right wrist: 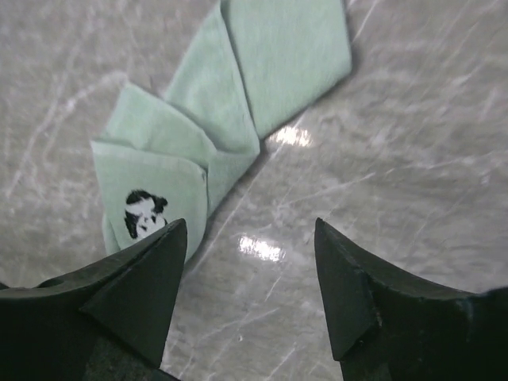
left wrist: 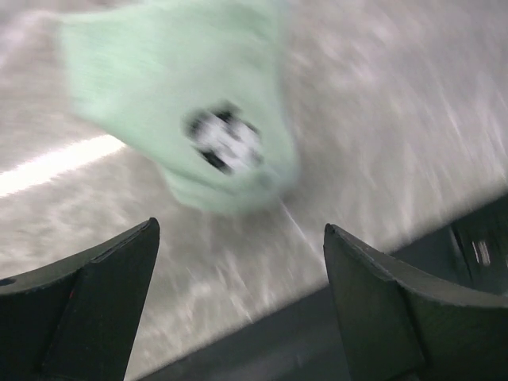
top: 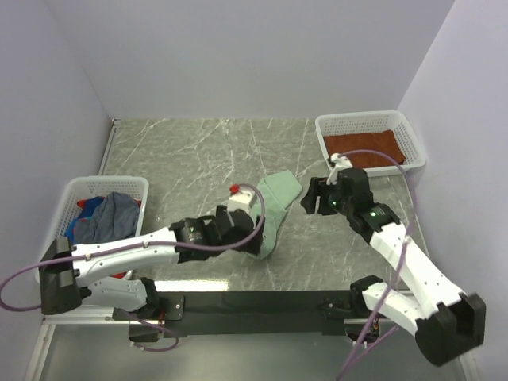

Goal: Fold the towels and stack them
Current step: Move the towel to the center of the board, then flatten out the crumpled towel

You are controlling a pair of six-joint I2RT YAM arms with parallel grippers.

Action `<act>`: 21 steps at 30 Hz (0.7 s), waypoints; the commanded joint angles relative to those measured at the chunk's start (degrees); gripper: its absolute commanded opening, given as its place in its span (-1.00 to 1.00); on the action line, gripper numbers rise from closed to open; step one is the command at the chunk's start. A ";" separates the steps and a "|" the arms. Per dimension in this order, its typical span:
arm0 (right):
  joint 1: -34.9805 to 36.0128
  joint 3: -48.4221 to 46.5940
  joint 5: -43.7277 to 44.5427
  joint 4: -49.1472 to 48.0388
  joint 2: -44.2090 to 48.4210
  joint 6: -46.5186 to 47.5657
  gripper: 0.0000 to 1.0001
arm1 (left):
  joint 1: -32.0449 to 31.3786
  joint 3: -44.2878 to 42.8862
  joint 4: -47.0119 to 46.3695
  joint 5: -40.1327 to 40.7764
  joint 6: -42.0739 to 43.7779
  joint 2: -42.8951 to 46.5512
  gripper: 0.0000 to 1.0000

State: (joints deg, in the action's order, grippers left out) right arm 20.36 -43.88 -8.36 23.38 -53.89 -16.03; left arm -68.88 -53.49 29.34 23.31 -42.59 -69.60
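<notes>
A pale mint-green towel [top: 276,208] with a panda print lies crumpled in a loose strip on the marble table; it also shows in the right wrist view [right wrist: 238,103] and, blurred, in the left wrist view [left wrist: 190,111]. My left gripper [top: 252,236] is open and empty at the towel's near end [left wrist: 238,238]. My right gripper [top: 313,197] is open and empty just right of the towel, its left finger [right wrist: 135,286] away from the panda corner. A rust-brown towel [top: 363,147] lies in the right basket. A dark slate-blue towel [top: 111,216] and a red and blue one [top: 82,222] lie in the left basket.
A white mesh basket [top: 413,135] stands at the back right and another [top: 75,186] at the left edge. The table's dark front edge [left wrist: 333,333] is close under my left gripper. Grey walls enclose the table on three sides.
</notes>
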 commanded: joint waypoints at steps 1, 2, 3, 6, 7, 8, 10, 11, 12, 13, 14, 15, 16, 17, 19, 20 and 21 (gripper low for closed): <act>3.35 -0.06 -1.74 -3.16 -5.33 -2.34 0.40 | 7.60 -1.88 -0.15 2.63 -4.17 -2.20 0.79; 4.59 -0.42 -1.31 -3.60 -6.92 -2.51 0.39 | 9.54 -1.01 -2.16 1.31 -4.43 -2.99 0.78; 6.43 -1.38 -0.35 -4.21 -9.80 -2.95 0.37 | 13.04 -0.56 -2.97 -1.14 -4.87 -3.69 0.78; 11.36 -2.61 1.94 -6.14 -15.36 -3.83 0.31 | 17.46 0.32 -5.52 -3.27 -5.92 -6.50 0.76; 12.15 -2.62 1.51 -7.11 -16.59 -4.18 0.25 | 18.08 0.41 -5.87 -3.79 -6.19 -7.29 0.75; 13.29 -2.53 0.90 -7.90 -19.21 -4.36 0.21 | 19.30 0.58 -6.05 -4.06 -6.45 -8.52 0.74; 14.44 -2.79 0.54 -9.84 -21.77 -4.88 0.15 | 20.10 1.02 -6.49 -4.15 -6.80 -9.32 0.73; 15.66 -2.88 0.97 -10.28 -23.87 -5.06 0.12 | 20.45 1.98 -6.75 -4.24 -7.15 -9.41 0.73; 16.37 -3.14 1.06 -11.24 -24.76 -4.97 0.09 | 21.15 2.60 -7.36 -4.33 -7.16 -9.32 0.73; 16.90 -3.40 1.59 -11.68 -25.64 -4.80 0.09 | 21.59 4.09 -7.72 -4.67 -7.51 -8.97 0.73; 17.34 -3.49 2.55 -12.03 -27.22 -4.80 0.08 | 22.47 4.80 -8.07 -4.94 -7.51 -8.45 0.73; 17.69 -3.76 2.73 -12.73 -28.10 -5.15 0.08 | 23.00 5.50 -8.51 -5.38 -7.60 -8.18 0.72; 17.87 -4.02 2.74 -13.09 -28.90 -5.32 0.08 | 23.44 6.20 -9.21 -5.82 -7.60 -7.92 0.72; 17.96 -4.11 2.91 -13.44 -30.04 -5.41 0.08 | 24.23 7.34 -9.39 -6.52 -7.60 -7.39 0.72; 18.22 -4.46 3.26 -14.76 -31.10 -5.68 0.08 | 24.76 8.23 -10.18 -7.05 -7.60 -6.95 0.72; 18.22 -4.81 3.44 -15.11 -31.89 -5.68 0.08 | 25.02 8.93 -10.36 -7.31 -7.60 -6.60 0.73; 18.31 -4.99 4.05 -15.38 -32.33 -5.68 0.08 | 25.02 9.28 -10.62 -7.49 -7.51 -6.42 0.73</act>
State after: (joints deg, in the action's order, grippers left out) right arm 38.28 -45.89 -6.59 12.34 -85.45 -20.95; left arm -44.27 -45.08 21.96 17.67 -49.28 -78.50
